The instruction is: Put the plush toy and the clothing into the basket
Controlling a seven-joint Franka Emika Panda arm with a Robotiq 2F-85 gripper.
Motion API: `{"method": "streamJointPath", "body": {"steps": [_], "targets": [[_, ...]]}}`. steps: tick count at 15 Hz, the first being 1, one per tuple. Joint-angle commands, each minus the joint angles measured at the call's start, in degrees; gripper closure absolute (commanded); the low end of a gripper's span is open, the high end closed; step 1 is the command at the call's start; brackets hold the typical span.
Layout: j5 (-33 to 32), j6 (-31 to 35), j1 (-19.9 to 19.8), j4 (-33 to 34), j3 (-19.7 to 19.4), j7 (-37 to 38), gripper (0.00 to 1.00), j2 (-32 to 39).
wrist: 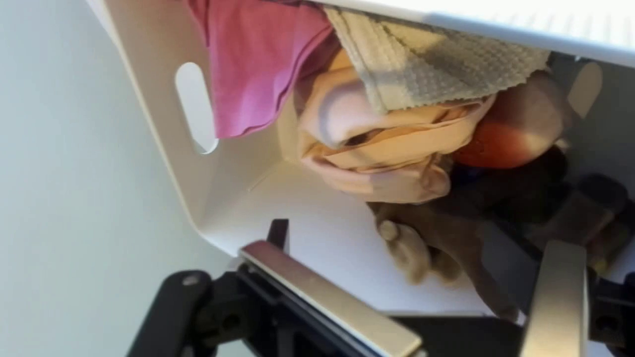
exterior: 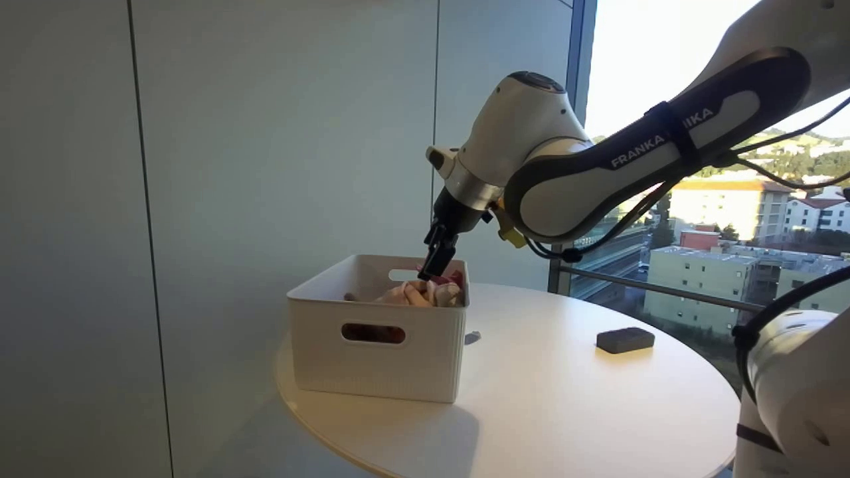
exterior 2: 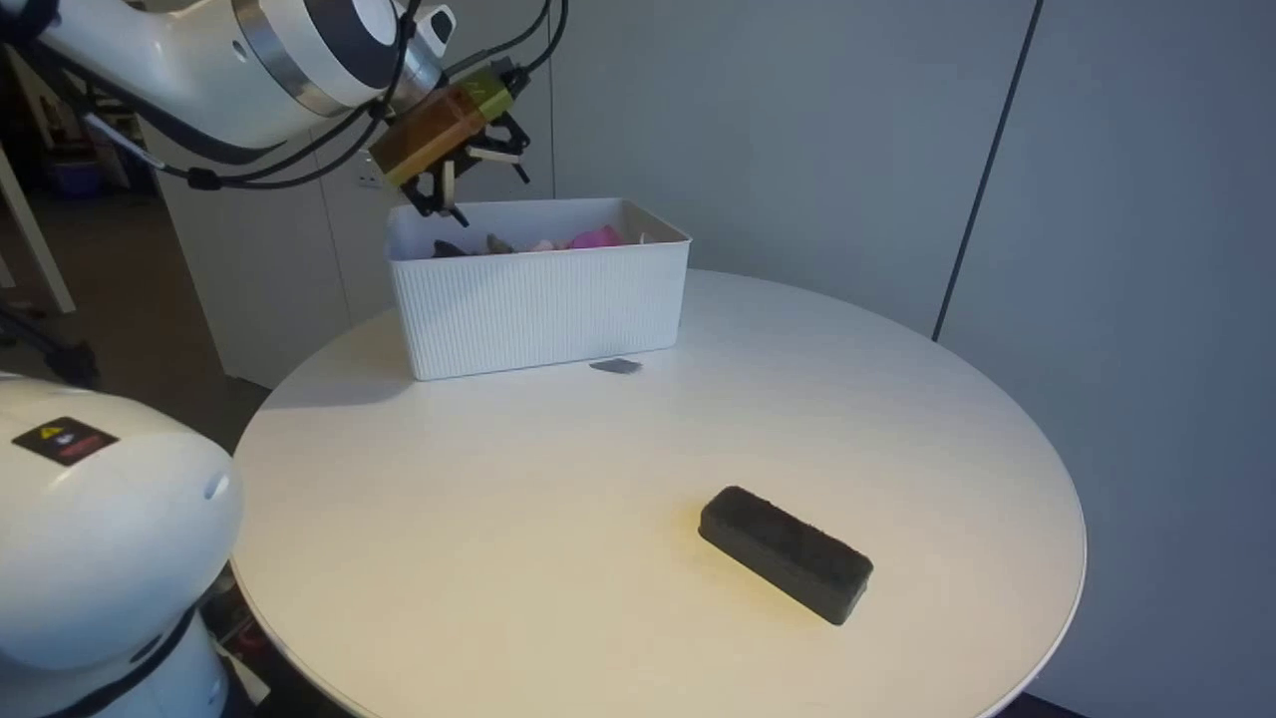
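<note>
The white basket (exterior: pixel 378 372) stands near the table's edge; its ribbed side shows in an exterior view (exterior 2: pixel 538 309). In the wrist view, the basket holds a magenta cloth (wrist: pixel 258 64), a beige textured cloth (wrist: pixel 431 64) and a peach cloth (wrist: pixel 392 148). A brown soft thing with tan limbs (wrist: pixel 407 248), apparently the plush toy, lies partly under the peach cloth. An orange-red rounded thing (wrist: pixel 496 139) lies beside it. My gripper is open with nothing between its fingers. It is tilted over the basket's opening in both exterior views (exterior: pixel 427 272) (exterior 2: pixel 493 197).
A black block (exterior: pixel 625 340), also visible in an exterior view (exterior 2: pixel 786 553), lies on the round white table (exterior 2: pixel 498 538). A small grey flat piece (exterior 2: pixel 616 366) lies beside the basket. A wall panel (exterior: pixel 279 166) rises behind the table, and a window stands behind the arm.
</note>
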Motion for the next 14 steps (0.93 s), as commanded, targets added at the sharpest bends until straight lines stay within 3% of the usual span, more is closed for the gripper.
{"method": "streamJointPath", "body": {"steps": [1,7,14], "targets": [[0.52,2.88,-6.42,-0.43,1.38,3.98,0.00,-5.01],[3.39,-3.38,-15.68,-1.49,-3.50,6.59,0.00,-11.30],[6.83,-25.41,-21.89,-0.81,-12.11,3.71,0.00,-12.37]]}}
